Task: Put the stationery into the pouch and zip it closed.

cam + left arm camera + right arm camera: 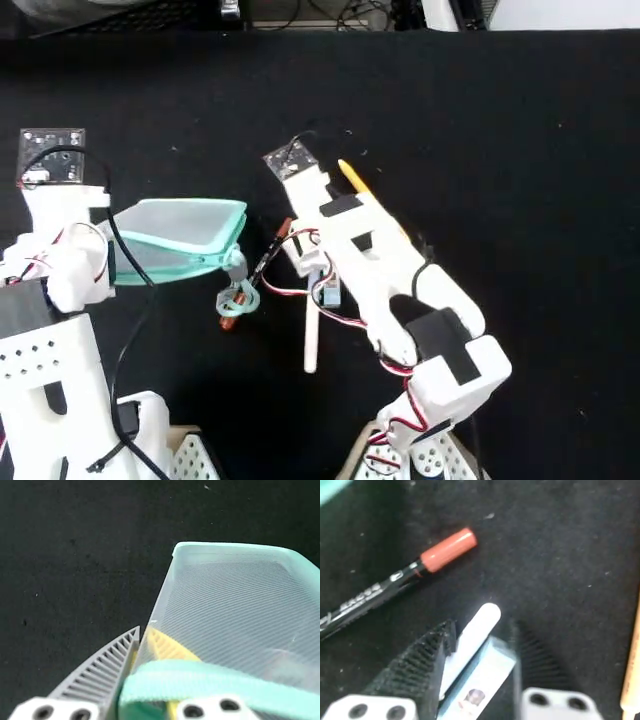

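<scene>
Right gripper (482,630), jaws spread, straddles a white plastic stick (487,616).
Translucent teal-edged pouch (175,235), pinched by the left gripper (147,647), sits at its 9 o'clock, a black red-capped marker (395,582) between them. In the high view the stick's axis runs 12-to-6.

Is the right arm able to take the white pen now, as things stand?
Probably yes: the right gripper stands open astride the white pen, though a small blue-white block also lies between its fingers.
</scene>
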